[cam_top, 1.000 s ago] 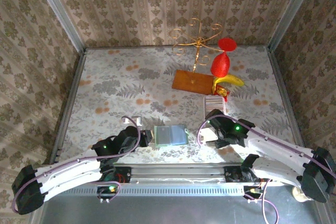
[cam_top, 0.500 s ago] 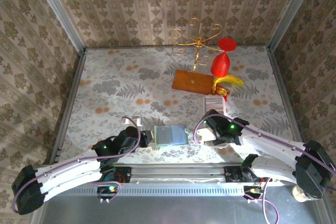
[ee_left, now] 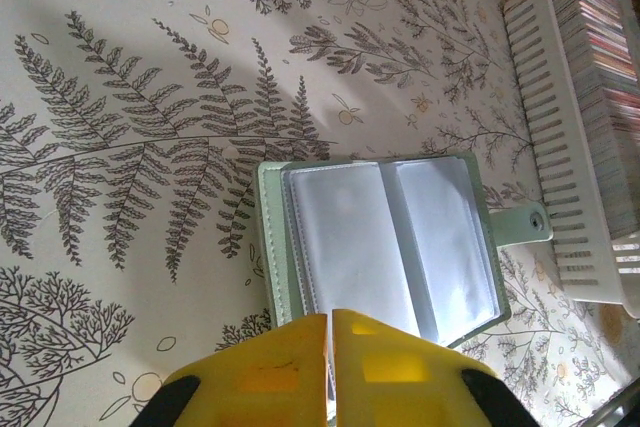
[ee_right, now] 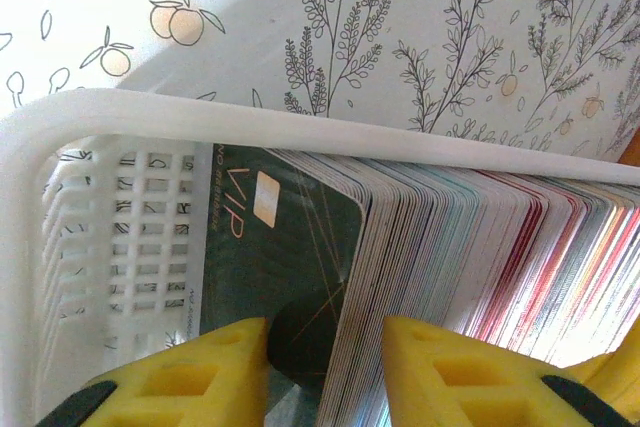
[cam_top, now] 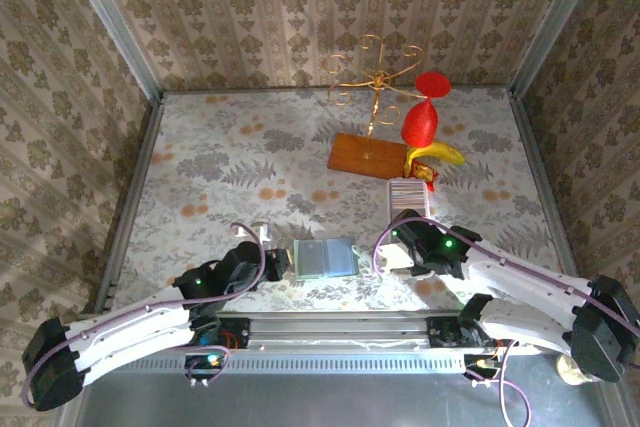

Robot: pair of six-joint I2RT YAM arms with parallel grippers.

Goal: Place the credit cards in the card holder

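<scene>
In the white tray (ee_right: 300, 127), credit cards (ee_right: 420, 247) stand on edge. The right gripper (ee_right: 325, 347) straddles the front few, jaws half apart, grip unclear. Card holder (ee_left: 385, 247) lies open leftward, with the left gripper (ee_left: 330, 367) pinched closed at its near edge.

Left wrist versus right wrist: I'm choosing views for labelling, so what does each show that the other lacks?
Left wrist adds: the card holder lying open, the left fingers shut at its near edge. Right wrist adds: a dark VIP card fronting the stack, the right fingers straddling it. Both: the white tray of credit cards on floral tablecloth.
</scene>
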